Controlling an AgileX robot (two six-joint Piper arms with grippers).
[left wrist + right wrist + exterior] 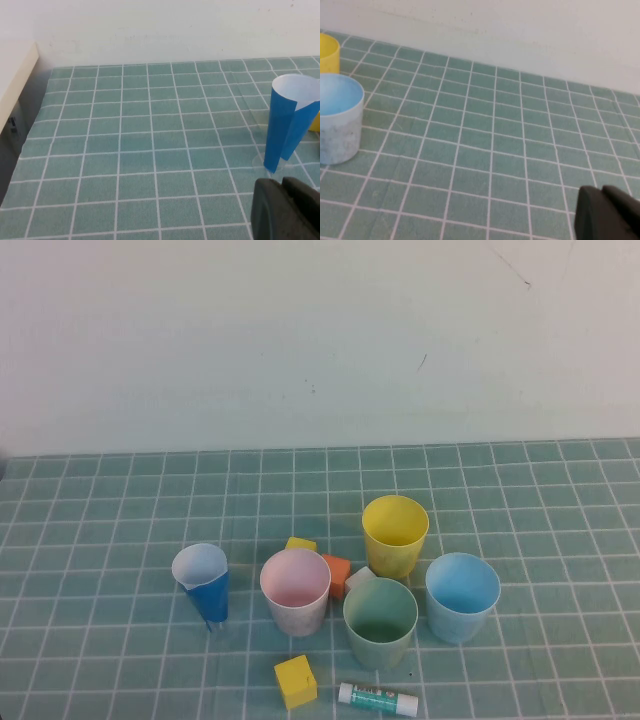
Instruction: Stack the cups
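Observation:
Four cups stand upright and apart near the middle of the table: pink, pale green, light blue and yellow. None is inside another. The right wrist view shows the light blue cup and part of the yellow cup. Neither arm shows in the high view. My left gripper is shut and empty, high over the mat just short of the dark-blue cone cup. My right gripper is shut and empty, well off to the side of the light blue cup.
A narrow dark-blue cone cup with a white inside stands left of the pink cup; it also shows in the left wrist view. Small cubes lie among the cups: orange, yellow, white. A yellow cube and a glue stick lie in front.

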